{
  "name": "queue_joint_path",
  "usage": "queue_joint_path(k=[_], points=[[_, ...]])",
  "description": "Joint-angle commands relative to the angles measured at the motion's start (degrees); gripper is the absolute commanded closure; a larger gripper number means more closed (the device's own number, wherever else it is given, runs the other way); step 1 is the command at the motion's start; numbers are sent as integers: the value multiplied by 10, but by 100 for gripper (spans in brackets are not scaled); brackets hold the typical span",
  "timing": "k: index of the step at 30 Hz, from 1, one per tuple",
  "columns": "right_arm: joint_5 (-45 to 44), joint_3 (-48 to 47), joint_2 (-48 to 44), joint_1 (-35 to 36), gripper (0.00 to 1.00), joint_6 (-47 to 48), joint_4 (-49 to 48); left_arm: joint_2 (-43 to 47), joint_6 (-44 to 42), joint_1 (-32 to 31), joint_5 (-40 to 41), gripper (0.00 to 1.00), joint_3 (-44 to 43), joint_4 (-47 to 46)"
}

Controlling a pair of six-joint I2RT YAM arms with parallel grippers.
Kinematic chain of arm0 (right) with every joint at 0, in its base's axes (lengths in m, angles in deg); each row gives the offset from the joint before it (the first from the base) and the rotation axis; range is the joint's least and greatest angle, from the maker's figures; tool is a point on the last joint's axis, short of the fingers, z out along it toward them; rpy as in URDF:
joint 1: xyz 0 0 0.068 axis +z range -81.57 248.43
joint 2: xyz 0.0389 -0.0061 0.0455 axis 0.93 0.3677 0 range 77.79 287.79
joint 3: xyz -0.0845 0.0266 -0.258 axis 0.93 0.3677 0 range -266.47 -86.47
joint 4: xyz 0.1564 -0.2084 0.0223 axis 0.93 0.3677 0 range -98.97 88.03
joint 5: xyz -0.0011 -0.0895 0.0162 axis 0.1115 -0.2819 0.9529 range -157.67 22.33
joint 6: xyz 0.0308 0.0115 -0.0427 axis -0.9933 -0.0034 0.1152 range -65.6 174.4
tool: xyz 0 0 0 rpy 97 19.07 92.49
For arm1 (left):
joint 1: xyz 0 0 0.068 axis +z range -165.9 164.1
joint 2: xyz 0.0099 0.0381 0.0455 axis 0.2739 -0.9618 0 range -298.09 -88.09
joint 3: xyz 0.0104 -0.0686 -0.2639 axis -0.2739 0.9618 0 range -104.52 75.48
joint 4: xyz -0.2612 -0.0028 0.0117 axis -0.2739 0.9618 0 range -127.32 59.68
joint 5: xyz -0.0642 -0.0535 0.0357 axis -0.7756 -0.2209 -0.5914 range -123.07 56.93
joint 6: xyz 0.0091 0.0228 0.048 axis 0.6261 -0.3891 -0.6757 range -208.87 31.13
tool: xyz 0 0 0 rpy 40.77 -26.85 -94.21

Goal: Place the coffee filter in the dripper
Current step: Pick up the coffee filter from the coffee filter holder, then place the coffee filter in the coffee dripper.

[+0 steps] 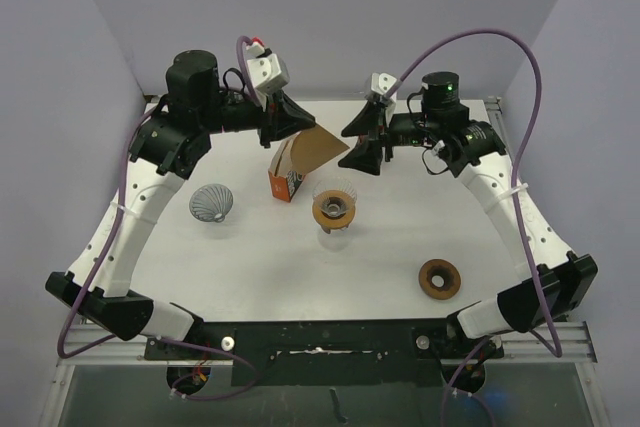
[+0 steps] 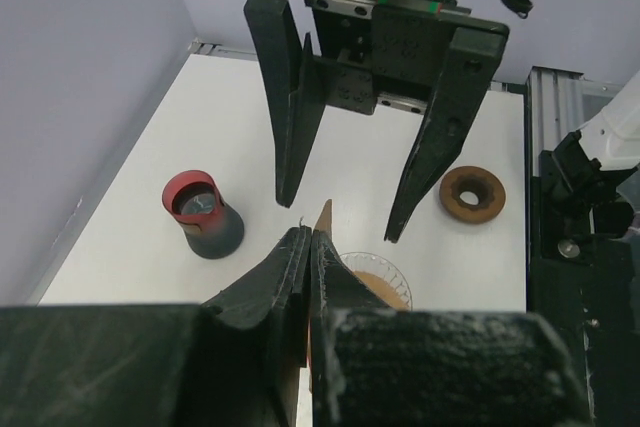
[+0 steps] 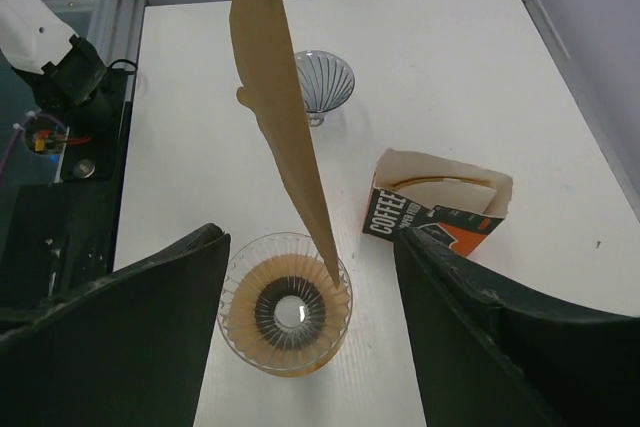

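While my left end effector (image 1: 305, 125) pinches the filter (image 1: 322, 148) flat by its top corner, the paper hangs down, its lower point just over the dripper (image 1: 333, 209) at mid-surface (image 1: 400, 237). My right end effector (image 1: 363, 141) stands wide, gripping nothing, just beside the filter. The box (image 1: 284, 183), torn open, shows pale paper edges inside. A brown ring lines the dripper's glass.

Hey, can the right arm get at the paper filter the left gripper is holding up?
Probably yes. The right gripper is open and faces the hanging paper filter, with nothing between them; the left gripper pinches only its upper end.
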State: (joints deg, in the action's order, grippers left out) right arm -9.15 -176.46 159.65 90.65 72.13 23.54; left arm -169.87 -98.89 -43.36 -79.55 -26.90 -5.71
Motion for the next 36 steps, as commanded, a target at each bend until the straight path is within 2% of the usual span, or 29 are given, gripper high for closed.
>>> queue_joint_path(k=[1, 16, 24, 27, 36], points=[[33, -15, 5, 12, 35, -14, -33, 2, 12, -4, -35, 100, -13, -33], [66, 15, 16, 19, 66, -40, -63, 1, 27, -5, -52, 100, 9, -52], [61, 35, 5, 18, 99, -46, -79, 0, 47, -4, -54, 100, 19, -72], [61, 50, -6, 11, 100, -49, -88, 2, 54, -3, -48, 99, 24, -78], [105, 117, -58, -37, 100, -93, -150, 20, 51, 17, -40, 62, 56, -86]])
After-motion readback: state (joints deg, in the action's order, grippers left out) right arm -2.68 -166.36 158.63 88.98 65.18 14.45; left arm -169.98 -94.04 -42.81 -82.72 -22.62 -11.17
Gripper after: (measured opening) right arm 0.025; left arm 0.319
